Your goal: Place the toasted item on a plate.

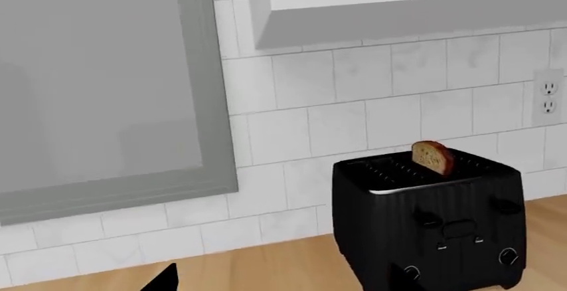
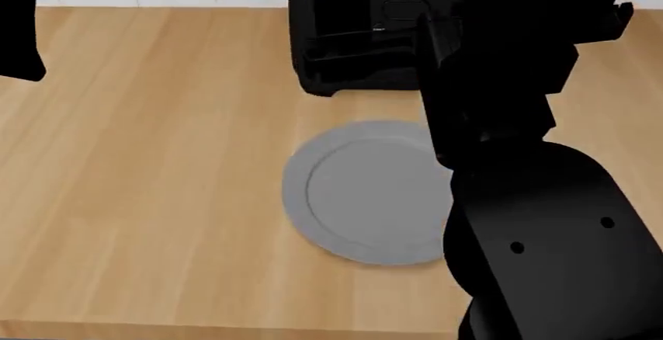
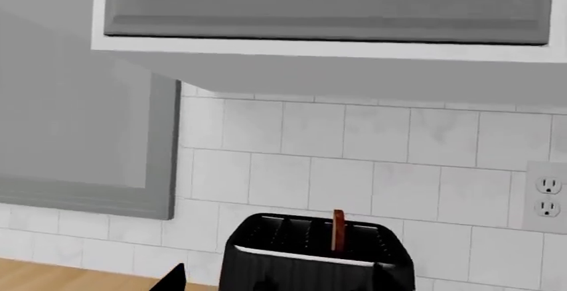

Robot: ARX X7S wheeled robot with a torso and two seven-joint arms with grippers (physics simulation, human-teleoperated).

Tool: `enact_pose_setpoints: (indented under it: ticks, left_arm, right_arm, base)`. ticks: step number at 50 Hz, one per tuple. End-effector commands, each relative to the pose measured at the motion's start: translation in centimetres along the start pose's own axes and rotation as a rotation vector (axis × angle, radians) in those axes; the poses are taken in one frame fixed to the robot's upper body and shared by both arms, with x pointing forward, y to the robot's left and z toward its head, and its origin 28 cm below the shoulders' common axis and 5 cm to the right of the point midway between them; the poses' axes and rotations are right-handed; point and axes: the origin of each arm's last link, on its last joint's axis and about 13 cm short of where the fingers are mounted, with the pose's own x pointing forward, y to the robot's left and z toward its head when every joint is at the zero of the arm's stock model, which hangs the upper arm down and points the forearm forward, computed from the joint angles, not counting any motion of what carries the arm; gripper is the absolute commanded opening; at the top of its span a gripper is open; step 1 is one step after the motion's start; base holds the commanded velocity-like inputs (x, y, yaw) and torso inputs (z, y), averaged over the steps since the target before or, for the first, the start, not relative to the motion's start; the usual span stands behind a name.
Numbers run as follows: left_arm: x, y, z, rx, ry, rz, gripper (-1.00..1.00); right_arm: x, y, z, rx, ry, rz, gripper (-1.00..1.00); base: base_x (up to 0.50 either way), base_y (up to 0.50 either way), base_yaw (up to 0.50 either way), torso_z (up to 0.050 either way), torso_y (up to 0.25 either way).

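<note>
The plate (image 2: 362, 192) lies bare on the wooden counter (image 2: 145, 161), toward its near edge, just in front of the black toaster (image 2: 352, 37) that stands against the tiled back edge. The right arm (image 2: 518, 146) rises over the plate's right side and hides its own gripper; the left gripper shows only as a dark tip (image 1: 162, 279). Whether either is open, or holds anything, cannot be told. The toast (image 1: 433, 156) stands upright in a toaster slot, rounded top up, its flat faces seemingly in line with the slot; the right wrist view (image 3: 338, 230) catches it edge-on. A clean lift probably means descending from above, fingers closing across the flat faces, then drawing straight up before swinging forward to the plate.
</note>
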Motion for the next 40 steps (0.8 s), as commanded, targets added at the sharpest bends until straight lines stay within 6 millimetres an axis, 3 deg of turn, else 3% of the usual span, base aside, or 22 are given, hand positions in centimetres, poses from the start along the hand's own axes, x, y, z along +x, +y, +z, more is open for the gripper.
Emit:
enact_pose_setpoints:
  ticks: [1,36,40]
  left_arm:
    - [0.01,-0.16,0.19,0.005,-0.001,-0.007,1.00]
    - [-0.35,0.00,0.11,0.002,-0.001,-0.003,1.00]
    - [-0.29,0.00,0.13,0.001,-0.001,-0.003,1.00]
  right_arm:
    - [-0.16,-0.25,-0.02,0.006,-0.002,-0.004,1.00]
    - [-0.28,-0.12,-0.13,0.012,0.005,-0.006,1.00]
    - [-0.33,-0.12,-0.05,0.011,0.002,-0.004,1.00]
  base:
    - [0.50,0.00,0.00,0.000,0.000]
    - [0.50,0.00,0.00,0.000,0.001]
    - [0.00,0.00,0.00,0.000,0.000]
